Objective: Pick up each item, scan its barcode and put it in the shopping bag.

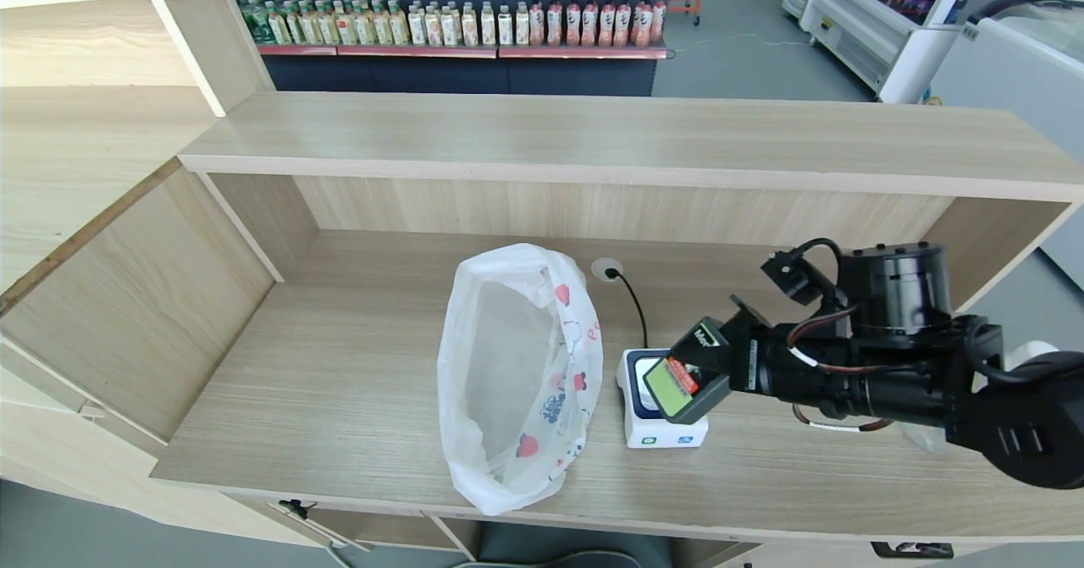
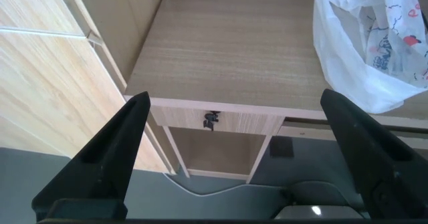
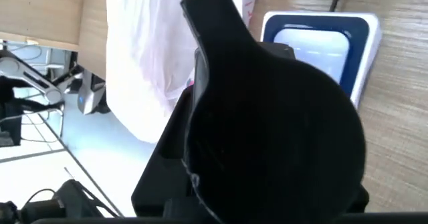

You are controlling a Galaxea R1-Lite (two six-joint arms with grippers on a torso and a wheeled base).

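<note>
Counter (image 1: 339,382) of pale wood takes up most of the head view, with a raised ledge across the upper half.

Bag (image 1: 517,382), white plastic with red and blue prints, stands at the centre of the frame. Its mouth gapes upward. I see nothing inside it, though the folds hide the bottom.

Right gripper (image 1: 699,369) comes in from the lower right on its dark arm, clamped on the item (image 1: 669,388). The item is a flat pack with a green face and a red patch. It is held tilted just above the scanner (image 1: 644,432), apart from it as far as I can judge.

The scanner is a small white and blue box just right of the bag. Its window faces up and a black cable (image 1: 633,306) runs back from it to a hole in the counter.

Left gripper (image 2: 234,103) hangs off the counter's near edge with its fingers spread wide and nothing between them. The bag lies at the upper right of that frame.

Progress looks early. One item is lifted and is at the scanning step, and bagging it is left to do. Whether the barcode has read, or whether more items wait, I cannot tell.
</note>
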